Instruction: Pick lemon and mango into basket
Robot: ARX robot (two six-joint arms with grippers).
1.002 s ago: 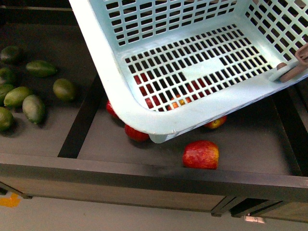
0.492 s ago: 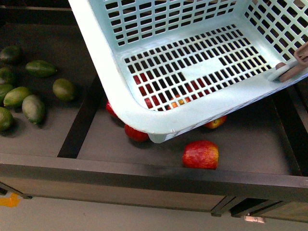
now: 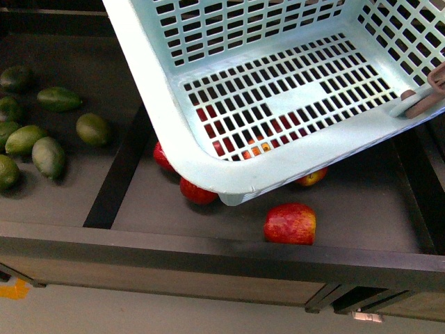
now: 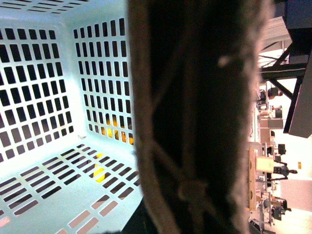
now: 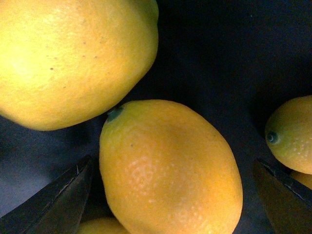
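Front view: basket (image 3: 167, 118), tilted, hangs above the dark surface (image 3: 375, 209), over the compartment of red apples (image 3: 290, 223). Its handle (image 3: 425, 96) lies on the right rim. Green fruits (image 3: 49, 156) occupy the compartment to the left. Left wrist view: basket interior behind a dark blurred mass; the left gripper's state cannot be told. Right wrist view: lemon (image 5: 168, 175), among other yellow fruits, lies between the spread fingers (image 5: 53, 200) of the released right gripper (image 5: 173, 162).

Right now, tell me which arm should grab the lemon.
Right. Its open claw straddles a lemon, one finger either side. The left wrist camera is up against the handle of the basket.
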